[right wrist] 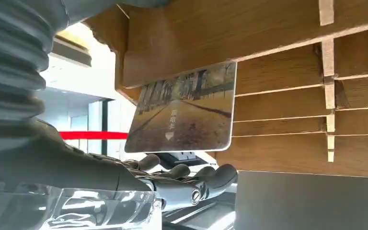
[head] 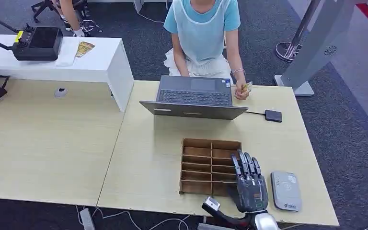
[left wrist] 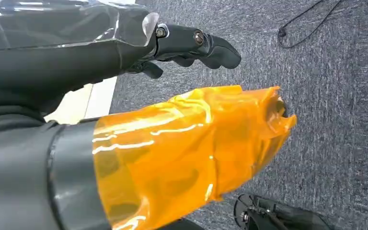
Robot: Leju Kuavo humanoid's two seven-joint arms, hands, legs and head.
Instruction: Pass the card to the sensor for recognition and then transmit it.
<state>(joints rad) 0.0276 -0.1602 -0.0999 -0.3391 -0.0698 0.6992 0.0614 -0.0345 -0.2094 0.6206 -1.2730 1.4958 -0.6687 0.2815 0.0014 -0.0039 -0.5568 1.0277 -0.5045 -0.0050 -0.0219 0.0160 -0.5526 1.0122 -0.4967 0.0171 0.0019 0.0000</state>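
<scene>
Head view shows the right hand (head: 250, 184) lying flat, back upward, fingers stretched forward over the near right corner of the brown wooden compartment tray (head: 210, 166) on the pale wooden table (head: 148, 158). The right wrist view looks along the tray's slats and shows a glossy card printed with a tree-lined path (right wrist: 184, 108) standing out of one slot just above the dark fingers (right wrist: 191, 179), which reach beneath it; they do not pinch the card. Just right of the tray lies the flat grey rounded card sensor (head: 286, 190); beyond the tray stand an open grey laptop (head: 194, 97) and a seated person in a light blue top (head: 203, 33). The step in hand looks like leaving the card in its slot; next the open, empty hand moves away and the card stays in the tray. The left hand (left wrist: 191, 45) hangs over grey carpet, fingers extended, holding nothing.
</scene>
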